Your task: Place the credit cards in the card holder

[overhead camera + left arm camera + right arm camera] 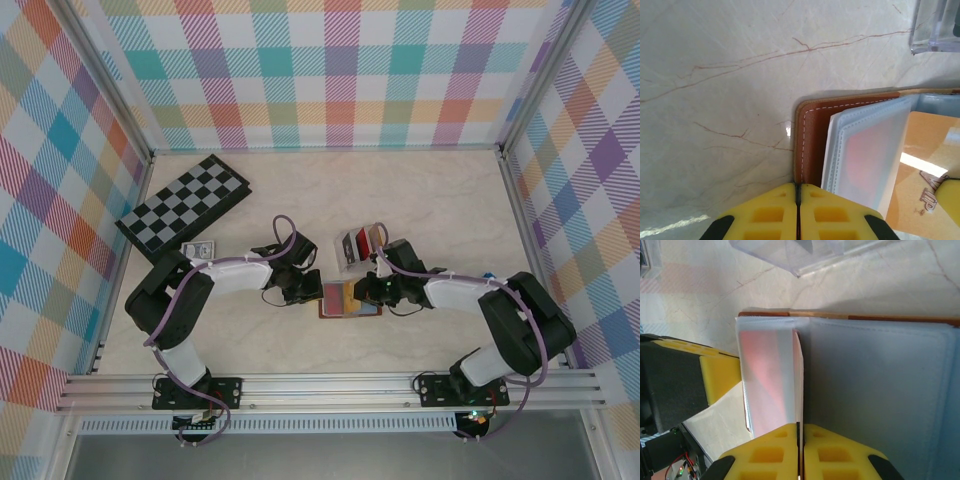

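Note:
The card holder (350, 299) lies open on the table between my two grippers. In the left wrist view its brown leather cover (810, 135) runs into my left gripper (799, 186), which is shut on the cover's edge. A clear sleeve with a reddish card (867, 155) inside stands beside the cover, and a tan card (927, 165) lies beyond it. My right gripper (801, 425) is shut on the edge of a raised clear sleeve (771, 375) with a reddish card showing through it. Grey sleeve pages (880, 385) lie flat to its right. More credit cards (362, 242) stand in the clear tray (346, 262).
A folded chessboard (185, 205) lies at the back left, with a small blue-patterned pack (200, 248) near it. The clear tray sits just behind the card holder, close to both grippers (305, 290) (366, 291). Checked walls close in three sides.

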`<state>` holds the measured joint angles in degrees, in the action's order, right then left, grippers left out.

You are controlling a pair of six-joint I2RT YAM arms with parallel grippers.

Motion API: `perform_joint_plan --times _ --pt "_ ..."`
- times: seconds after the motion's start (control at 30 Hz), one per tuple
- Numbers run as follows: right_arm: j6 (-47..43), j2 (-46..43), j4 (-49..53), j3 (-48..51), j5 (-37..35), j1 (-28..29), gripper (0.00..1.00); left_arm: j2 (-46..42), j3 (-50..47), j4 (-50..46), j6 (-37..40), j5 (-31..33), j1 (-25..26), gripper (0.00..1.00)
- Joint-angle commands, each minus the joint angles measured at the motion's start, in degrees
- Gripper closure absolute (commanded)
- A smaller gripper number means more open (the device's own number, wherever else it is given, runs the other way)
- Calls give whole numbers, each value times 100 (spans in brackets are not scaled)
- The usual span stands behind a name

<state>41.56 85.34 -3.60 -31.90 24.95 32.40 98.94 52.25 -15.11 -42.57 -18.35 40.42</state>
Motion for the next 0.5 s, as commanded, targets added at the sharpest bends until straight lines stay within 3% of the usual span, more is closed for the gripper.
perform_joint_plan --times 0.0,0.3,0.47 --pt "85 267 94 69 91 150 91 177 -16 -125 5 118 84 93" --pt "398 588 -391 -72 66 245 89 152 -40 -123 3 128 95 93" --pt "205 514 44 -187 -16 249 80 177 -8 -159 20 159 95 94"
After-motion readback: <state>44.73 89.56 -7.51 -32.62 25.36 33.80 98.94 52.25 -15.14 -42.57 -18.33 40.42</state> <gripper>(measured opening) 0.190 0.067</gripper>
